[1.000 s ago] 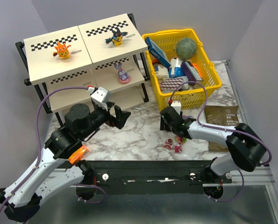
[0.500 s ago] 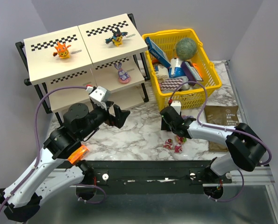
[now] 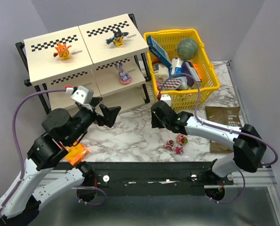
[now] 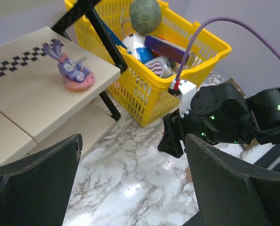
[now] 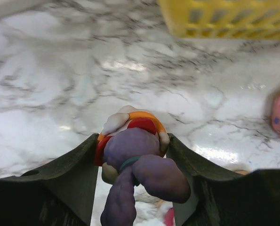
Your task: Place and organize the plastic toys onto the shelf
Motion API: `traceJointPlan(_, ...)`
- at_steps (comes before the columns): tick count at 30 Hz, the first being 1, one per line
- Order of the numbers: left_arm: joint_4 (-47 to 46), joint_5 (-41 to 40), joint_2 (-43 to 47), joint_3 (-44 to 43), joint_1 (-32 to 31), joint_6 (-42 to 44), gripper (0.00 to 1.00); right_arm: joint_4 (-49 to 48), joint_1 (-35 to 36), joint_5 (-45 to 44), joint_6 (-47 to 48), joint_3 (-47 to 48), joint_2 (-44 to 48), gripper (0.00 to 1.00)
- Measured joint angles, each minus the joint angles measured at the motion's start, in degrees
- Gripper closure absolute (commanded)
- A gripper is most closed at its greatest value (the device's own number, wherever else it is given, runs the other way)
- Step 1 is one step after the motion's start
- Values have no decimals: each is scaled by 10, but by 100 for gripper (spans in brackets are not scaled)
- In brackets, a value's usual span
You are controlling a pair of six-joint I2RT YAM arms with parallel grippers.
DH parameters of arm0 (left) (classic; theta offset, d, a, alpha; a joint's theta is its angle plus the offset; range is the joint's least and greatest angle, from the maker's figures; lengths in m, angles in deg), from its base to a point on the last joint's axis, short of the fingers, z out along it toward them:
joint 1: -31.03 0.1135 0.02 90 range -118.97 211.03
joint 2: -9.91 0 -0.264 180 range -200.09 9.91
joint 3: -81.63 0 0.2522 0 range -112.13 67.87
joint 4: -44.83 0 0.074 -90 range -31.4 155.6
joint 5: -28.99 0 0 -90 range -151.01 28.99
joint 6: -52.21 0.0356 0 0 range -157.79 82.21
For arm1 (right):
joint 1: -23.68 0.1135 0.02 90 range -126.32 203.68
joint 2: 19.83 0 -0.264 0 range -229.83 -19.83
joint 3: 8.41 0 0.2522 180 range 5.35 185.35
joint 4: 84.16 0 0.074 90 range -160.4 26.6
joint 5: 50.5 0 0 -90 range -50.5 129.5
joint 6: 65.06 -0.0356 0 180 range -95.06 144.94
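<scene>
- Three small red-pink toys (image 3: 179, 150) are lying on the marble table (image 3: 130, 136) near its front edge. They are sitting where they were a second ago, so they are waiting to be picked.
- The right gripper (image 5: 132, 153) is clamping a purple figurine (image 5: 130, 147) with an orange-and-red ring around it, one finger pressing each side. A second ago it was hunched over that cluster with its jaws narrowing. Now it is swinging left toward the rack, still close to the cluster, and the toy seems to be riding clear of the marble.
- The left gripper (image 3: 108, 112) is hanging with its jaws spread wide and nothing between them. It is drawing back to the left, which is clearing the approach to the lower tiers.
- The shelf (image 3: 41, 70) is carrying an orange figurine (image 3: 62, 50) and a black-and-yellow winged figurine (image 3: 116, 36) on its top tier. A purple bunny-eared figurine (image 3: 124, 75) is sitting on the middle tier, and none of the three has moved.
- Judging from this, the pick is done and the carry is beginning. The purple toy probably belongs beside its bunny-eared match.
</scene>
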Motion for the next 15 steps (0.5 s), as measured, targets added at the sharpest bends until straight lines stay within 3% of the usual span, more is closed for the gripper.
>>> traceJointPlan(7,16,-27,20,-28,0,13,1,3,26,4,2,130,-6,75)
traceJointPlan(15,31,-42,22,-28,0,16,1,20,28,4,2,141,-7,75)
